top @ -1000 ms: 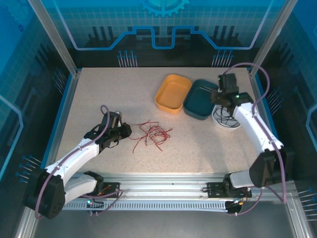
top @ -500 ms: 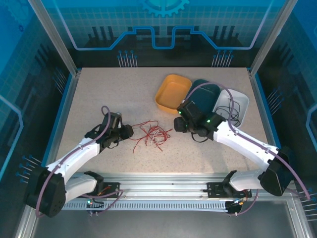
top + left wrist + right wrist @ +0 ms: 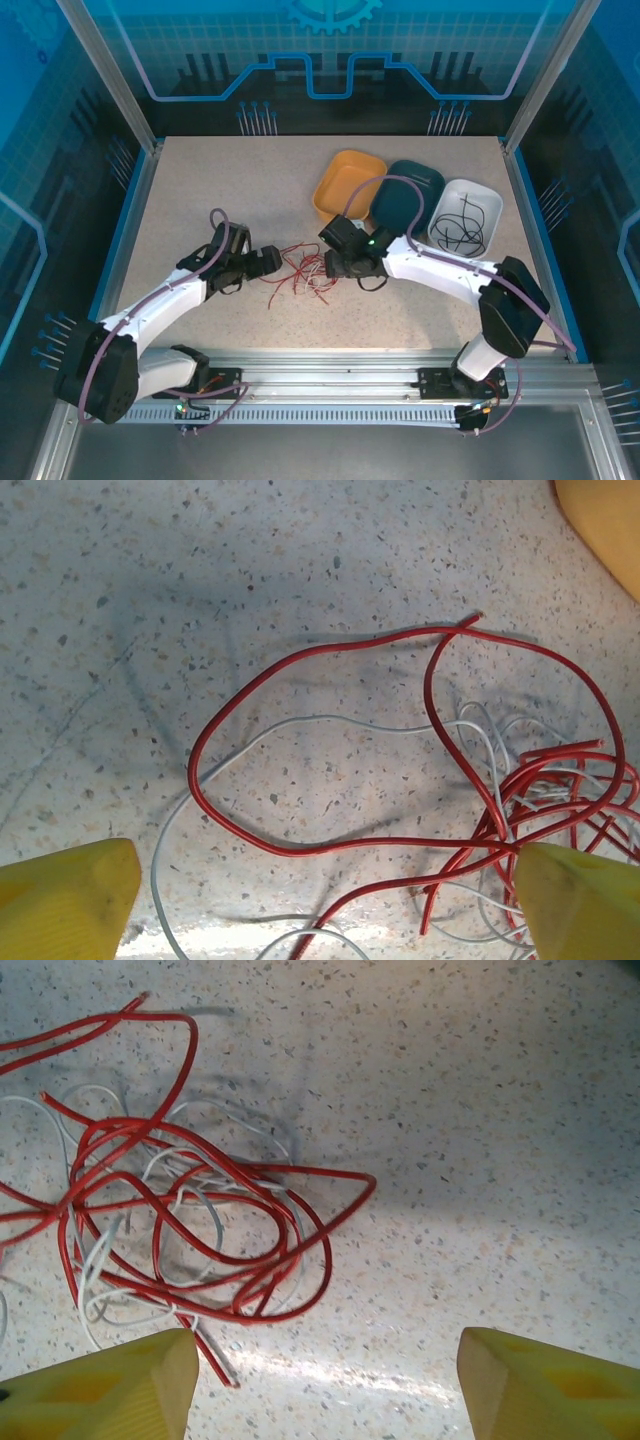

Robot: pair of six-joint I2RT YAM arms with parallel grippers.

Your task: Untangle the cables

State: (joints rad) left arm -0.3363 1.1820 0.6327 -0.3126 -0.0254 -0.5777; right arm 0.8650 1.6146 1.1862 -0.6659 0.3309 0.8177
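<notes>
While both stand spread and empty in the top view, the left gripper and right gripper flank the cables — the right has come from the white bowl, the left was nearly shut. Left wrist: wide fingers straddle a red loop; right wrist: parted fingers, tangle before the left one.

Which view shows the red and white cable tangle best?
Right wrist: most of the tangle is close, crossings distinct. Left wrist catches one red loop and the tangle's edge; top external shows it tiny, its right edge hidden by the right gripper.
</notes>
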